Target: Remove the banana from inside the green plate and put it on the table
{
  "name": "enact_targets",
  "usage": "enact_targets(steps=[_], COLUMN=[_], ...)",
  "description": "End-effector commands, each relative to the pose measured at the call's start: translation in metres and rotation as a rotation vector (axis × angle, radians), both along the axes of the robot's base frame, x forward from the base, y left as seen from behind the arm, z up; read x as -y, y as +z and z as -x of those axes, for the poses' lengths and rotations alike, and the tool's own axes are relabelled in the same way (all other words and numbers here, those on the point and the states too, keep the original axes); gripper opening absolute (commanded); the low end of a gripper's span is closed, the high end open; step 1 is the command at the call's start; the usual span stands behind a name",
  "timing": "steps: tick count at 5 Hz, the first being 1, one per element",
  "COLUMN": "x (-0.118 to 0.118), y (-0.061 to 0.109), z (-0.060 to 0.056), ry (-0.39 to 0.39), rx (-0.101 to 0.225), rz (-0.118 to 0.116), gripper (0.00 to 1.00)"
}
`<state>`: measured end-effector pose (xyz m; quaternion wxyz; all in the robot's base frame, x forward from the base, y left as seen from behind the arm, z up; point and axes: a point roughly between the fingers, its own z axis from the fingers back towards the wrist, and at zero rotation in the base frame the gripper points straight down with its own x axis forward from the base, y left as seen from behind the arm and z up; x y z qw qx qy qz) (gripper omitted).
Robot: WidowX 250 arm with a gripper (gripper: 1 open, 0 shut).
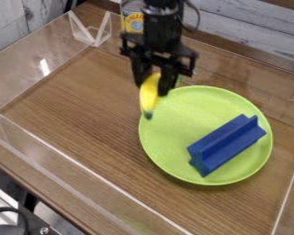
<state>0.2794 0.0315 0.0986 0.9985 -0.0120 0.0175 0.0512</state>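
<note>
Clear acrylic walls (45, 46) stood around a brown wood-grain surface (76, 101), catching pale glare from light overhead. Behind the far wall ran a whitish, plank-like backdrop (254, 23). A yellow-labelled container (137, 23) sat beyond the enclosure. At lower left, dark cables (15, 220) lay below the edge.

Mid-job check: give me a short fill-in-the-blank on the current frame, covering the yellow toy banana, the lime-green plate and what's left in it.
1. The gripper is shut on the small yellow toy ____.
2. The blue angular block lies in the round lime-green ____.
3. The banana hangs over the plate's ____ rim, above the brown wood-grain table.

Missing words: banana; plate; left
</note>
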Motion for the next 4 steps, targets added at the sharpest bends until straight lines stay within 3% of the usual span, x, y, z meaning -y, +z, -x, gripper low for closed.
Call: enact_targets(steps=[1, 4], x=[-0.016, -0.03], y=[0.03, 0.021], z=[-0.007, 0.01], ry=[-0.035, -0.046], rx=[0.083, 0.08], rz=[-0.044, -0.08], gripper=[0.0, 0.0])
